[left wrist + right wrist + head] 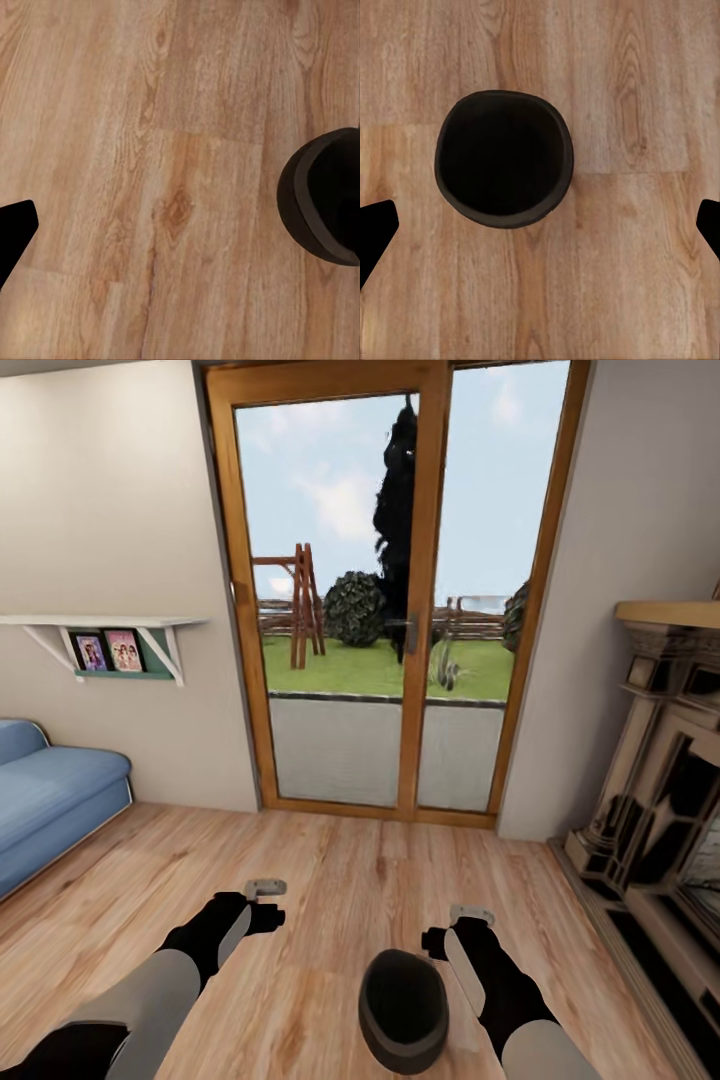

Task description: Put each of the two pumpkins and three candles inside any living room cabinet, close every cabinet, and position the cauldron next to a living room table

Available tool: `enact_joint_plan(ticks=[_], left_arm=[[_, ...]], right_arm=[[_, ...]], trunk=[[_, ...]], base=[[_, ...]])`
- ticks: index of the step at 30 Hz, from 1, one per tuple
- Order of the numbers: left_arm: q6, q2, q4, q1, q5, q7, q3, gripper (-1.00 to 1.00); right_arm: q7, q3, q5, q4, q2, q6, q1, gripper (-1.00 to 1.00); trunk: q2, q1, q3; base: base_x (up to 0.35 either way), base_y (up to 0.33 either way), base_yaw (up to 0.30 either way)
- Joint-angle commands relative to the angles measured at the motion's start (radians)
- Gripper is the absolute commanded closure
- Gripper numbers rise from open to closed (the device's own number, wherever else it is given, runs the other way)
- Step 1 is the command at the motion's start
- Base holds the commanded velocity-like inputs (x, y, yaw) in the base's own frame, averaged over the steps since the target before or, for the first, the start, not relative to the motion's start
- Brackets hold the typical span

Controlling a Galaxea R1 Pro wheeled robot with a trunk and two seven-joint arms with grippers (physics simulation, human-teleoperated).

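Two arms reach out ahead of you over a light wood plank floor [330, 880], forearms low and roughly level, wrists bent downward. Your left gripper [265, 887] hangs at ten o'clock of the cauldron [403, 1008], apart from it; whether it is parted or closed cannot be told. Your right gripper [540, 225] hovers over the floor with fingers spread wide, holding nothing. Nothing can be made out in the cauldron's dark mouth. Farther off, a blue sofa [50, 790] sits at nine o'clock, a fireplace [660, 800] at three, a glazed wooden door [400, 590] at twelve.
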Motion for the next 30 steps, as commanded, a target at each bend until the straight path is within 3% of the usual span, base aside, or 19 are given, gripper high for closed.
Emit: enact_joint_plan(ticks=[1, 10, 11, 16, 30], left_arm=[[0.006, 0.0, -0.002, 0.0, 0.004, 0.003, -0.001, -1.0], [0.04, -0.002, 0.024, -0.001, 0.003, -0.014, -0.001, -1.0], [0.088, -0.003, 0.04, -0.002, 0.003, -0.014, 0.0, -1.0], [0.153, -0.018, 0.046, -0.003, 0.004, -0.01, 0.001, -1.0], [0.171, -0.037, 0.048, -0.003, 0.006, -0.016, 0.001, -1.0]], right_arm=[[-0.008, 0.001, -0.01, -0.001, 0.0, 0.002, -0.001, -1.0], [-0.006, 0.002, -0.01, 0.002, 0.0, 0.002, -0.001, -1.0], [-0.007, 0.002, -0.01, 0.002, 0.0, 0.003, -0.001, -1.0], [-0.006, 0.002, -0.01, 0.003, 0.0, 0.004, -0.001, -1.0], [-0.005, 0.002, -0.01, 0.003, 0.002, 0.004, -0.001, -1.0]], trunk=[[-0.001, 0.001, -0.001], [-0.001, 0.001, -0.001], [-0.001, 0.001, -0.001], [-0.001, 0.001, -0.001], [-0.001, 0.001, -0.001]], base=[[0.297, -0.007, 0.0], [0.225, -0.088, 0.0], [0.024, -0.014, 0.0], [0.012, -0.007, 0.0], [0.001, -0.001, 0.0]])
